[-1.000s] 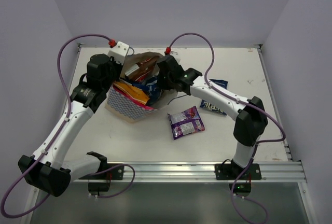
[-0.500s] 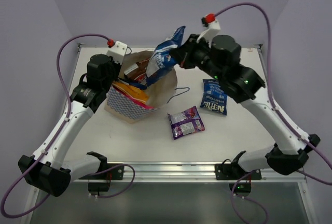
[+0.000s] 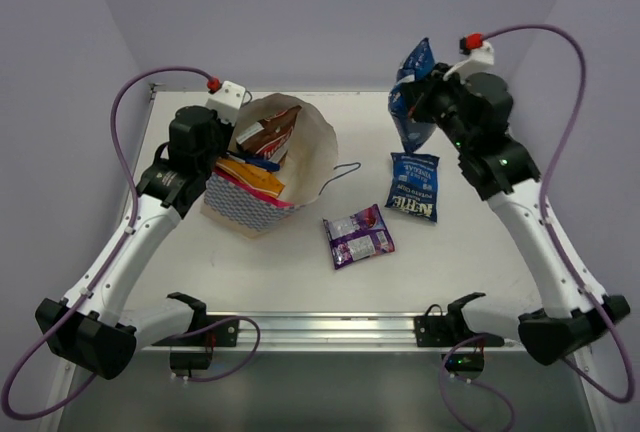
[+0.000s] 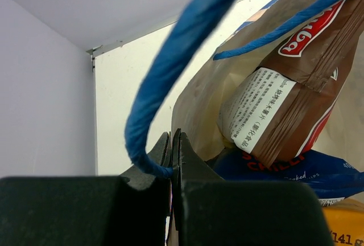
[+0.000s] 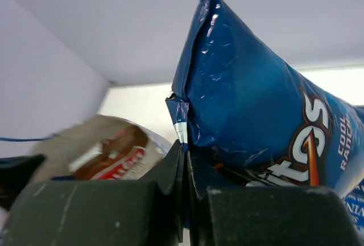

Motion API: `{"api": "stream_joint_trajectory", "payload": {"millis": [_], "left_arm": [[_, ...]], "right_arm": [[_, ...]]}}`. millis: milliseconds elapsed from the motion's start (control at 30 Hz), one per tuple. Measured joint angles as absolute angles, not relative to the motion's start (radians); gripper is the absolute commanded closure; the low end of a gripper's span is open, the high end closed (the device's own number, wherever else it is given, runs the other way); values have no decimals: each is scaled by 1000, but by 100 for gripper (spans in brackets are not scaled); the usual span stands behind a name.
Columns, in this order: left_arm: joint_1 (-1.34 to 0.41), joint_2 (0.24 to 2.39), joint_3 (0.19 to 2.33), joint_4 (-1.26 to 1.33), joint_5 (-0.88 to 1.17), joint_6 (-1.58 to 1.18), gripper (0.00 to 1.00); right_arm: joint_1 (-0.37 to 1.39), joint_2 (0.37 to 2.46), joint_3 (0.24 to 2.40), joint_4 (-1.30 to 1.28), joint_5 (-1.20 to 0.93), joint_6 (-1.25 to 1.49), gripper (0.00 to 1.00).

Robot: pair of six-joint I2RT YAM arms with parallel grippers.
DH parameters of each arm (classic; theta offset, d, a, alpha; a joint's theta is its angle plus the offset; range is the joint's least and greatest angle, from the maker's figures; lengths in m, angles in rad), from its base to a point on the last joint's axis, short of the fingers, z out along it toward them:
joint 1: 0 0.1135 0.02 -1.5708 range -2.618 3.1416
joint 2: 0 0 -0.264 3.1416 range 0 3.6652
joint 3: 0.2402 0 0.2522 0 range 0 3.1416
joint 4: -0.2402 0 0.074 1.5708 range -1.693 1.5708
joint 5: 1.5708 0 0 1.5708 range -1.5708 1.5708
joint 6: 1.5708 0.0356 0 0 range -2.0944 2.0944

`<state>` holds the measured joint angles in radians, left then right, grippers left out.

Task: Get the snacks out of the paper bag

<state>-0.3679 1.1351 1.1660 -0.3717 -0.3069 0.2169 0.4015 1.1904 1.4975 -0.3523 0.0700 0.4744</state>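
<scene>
The paper bag, checked blue and white outside and cream inside, lies tilted at the table's left with its mouth open. My left gripper is shut on its rim beside a blue cord handle. A brown-and-cream packet, a blue packet and an orange packet sit inside the bag. My right gripper is shut on the corner of a glossy blue snack packet and holds it high over the far right. A blue-white packet and a small purple packet lie on the table.
The bag's second cord handle trails on the table to the right of its mouth. Lilac walls close the table on the left, back and right. A metal rail runs along the near edge.
My right gripper has lifted the blue packet out of the bag and carried it up and to the right. The left arm and the bag have stayed put.
</scene>
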Motion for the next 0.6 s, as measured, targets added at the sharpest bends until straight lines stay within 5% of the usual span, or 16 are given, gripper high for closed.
{"api": "stream_joint_trajectory", "payload": {"millis": [333,600], "left_arm": [[-368,1135,1166,-371,-299,217,100],[-368,1135,1166,-371,-290,218,100]], "right_arm": [[398,1621,1279,-224,-31,424,100],[393,1644,1181,-141,-75,507,34]]}}
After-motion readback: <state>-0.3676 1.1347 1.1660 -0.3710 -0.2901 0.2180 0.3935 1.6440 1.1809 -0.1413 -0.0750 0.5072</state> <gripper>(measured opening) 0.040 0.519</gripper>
